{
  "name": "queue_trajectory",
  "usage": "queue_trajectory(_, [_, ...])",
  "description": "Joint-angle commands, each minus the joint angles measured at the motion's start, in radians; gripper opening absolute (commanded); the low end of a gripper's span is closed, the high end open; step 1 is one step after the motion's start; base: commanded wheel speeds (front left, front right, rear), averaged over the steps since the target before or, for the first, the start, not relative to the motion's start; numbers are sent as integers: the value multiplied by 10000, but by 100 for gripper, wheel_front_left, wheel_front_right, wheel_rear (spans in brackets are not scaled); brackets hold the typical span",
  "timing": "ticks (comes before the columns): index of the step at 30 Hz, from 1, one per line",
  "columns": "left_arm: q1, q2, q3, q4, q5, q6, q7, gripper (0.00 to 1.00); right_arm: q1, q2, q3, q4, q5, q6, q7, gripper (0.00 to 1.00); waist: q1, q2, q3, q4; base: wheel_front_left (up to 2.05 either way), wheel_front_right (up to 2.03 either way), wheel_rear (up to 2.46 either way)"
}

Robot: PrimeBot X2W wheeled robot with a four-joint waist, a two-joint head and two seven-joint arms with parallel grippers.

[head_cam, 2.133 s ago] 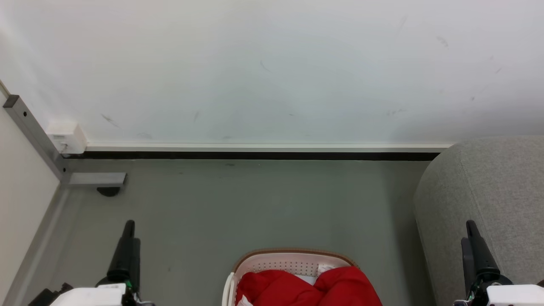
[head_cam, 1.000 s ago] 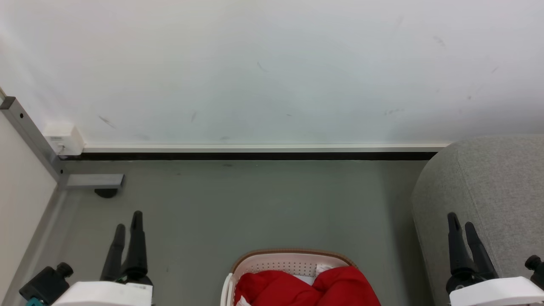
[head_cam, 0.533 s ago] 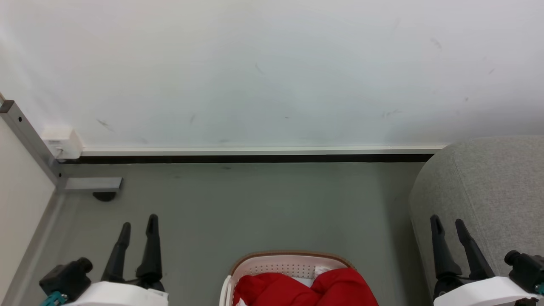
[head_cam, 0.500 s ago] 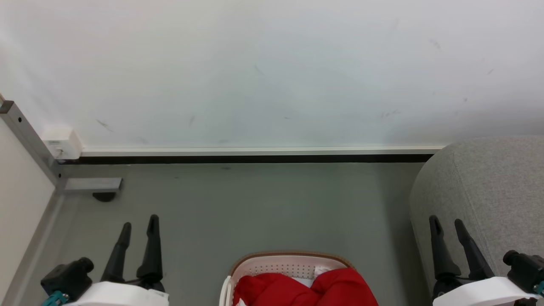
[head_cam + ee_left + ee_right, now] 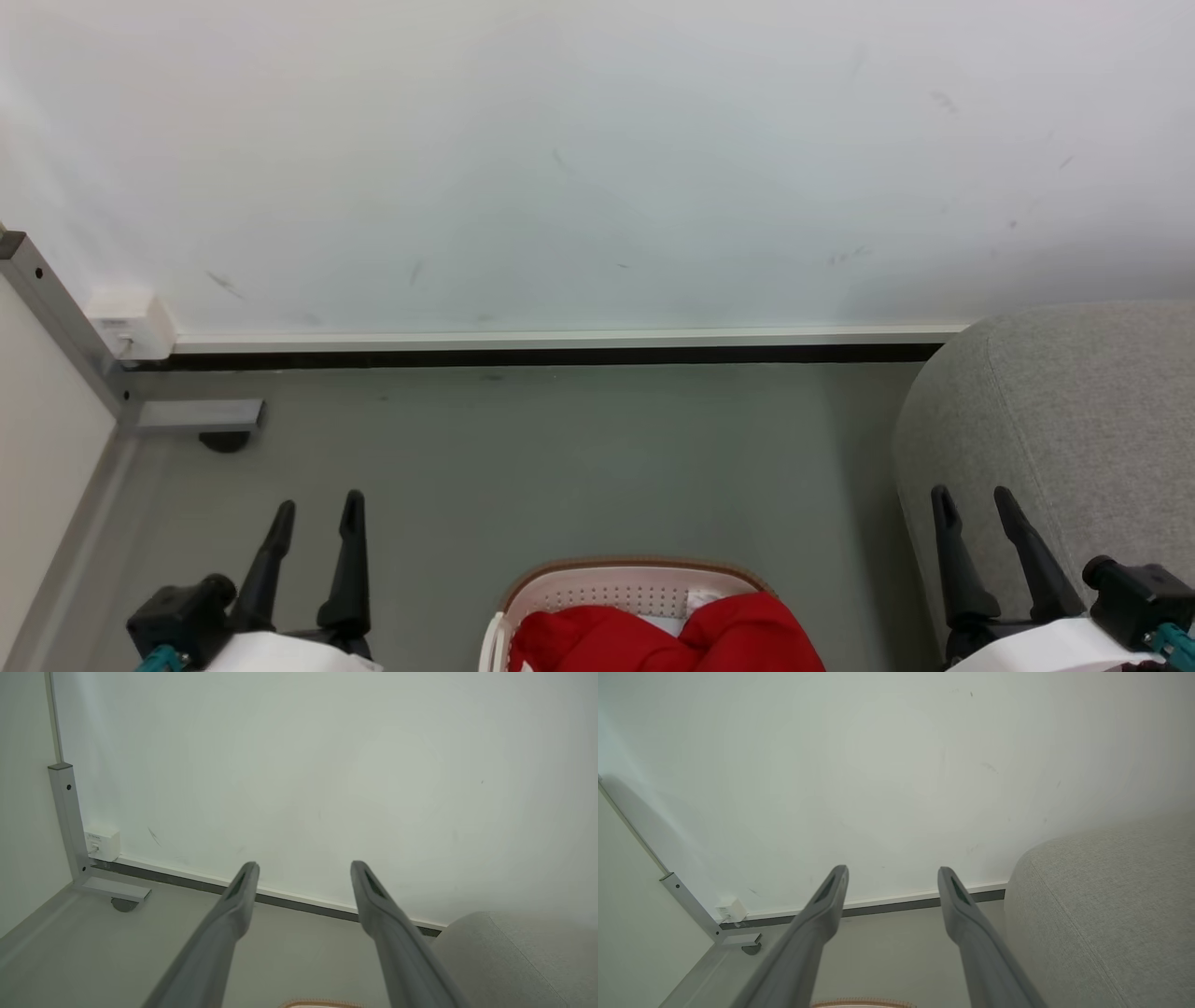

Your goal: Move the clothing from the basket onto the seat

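**Opening stage of the transfer, before any grasp.** The basket [image 5: 607, 590], white and perforated with a brown woven rim, stands on the floor [image 5: 560, 467]. It is well short of the floor's far edge, where a dark skirting strip meets the wall [image 5: 560, 168]. The clothing [image 5: 653, 639], bright red with a patch of white showing, lies heaped inside the basket. None of it is on the seat [image 5: 1074, 411]. The seat is a grey upholstered block at the floor's far right corner, right of the basket with a strip of bare floor between them.

The left gripper [image 5: 317, 504] hovers over bare floor to the left of the basket, its two dark fingers [image 5: 243, 891] spread apart and holding nothing. The right gripper [image 5: 972, 497] hangs in front of the seat's rounded end, likewise spread and empty. Both point toward the wall rather than down at the load. A grey metal post [image 5: 56, 299] with a foot plate marks the floor's far left corner.

**Judged step:** approach, with the whole task ahead. The next move calls for one gripper to tip downward and travel inward over the basket's rim. It should then sink its spread fingers into a raised fold of red fabric before closing. Soft cloth is likely to trail, so a high lift would be needed to clear the rim on the way to the seat.
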Motion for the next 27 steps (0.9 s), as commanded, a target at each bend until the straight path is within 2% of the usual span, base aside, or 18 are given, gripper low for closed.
queue_trajectory(1, [23,118,2,22,327,-16,-118,100,56,12,-35,21,-354,-14,-43,100,0,-1,-12,1,0,0,0])
queue_trajectory(27, [68,7,-60,200,1983,-126,-648,100,125,212,-212,-56,-2370,-18,-212,100,0,-1,-136,-34,0,0,0])
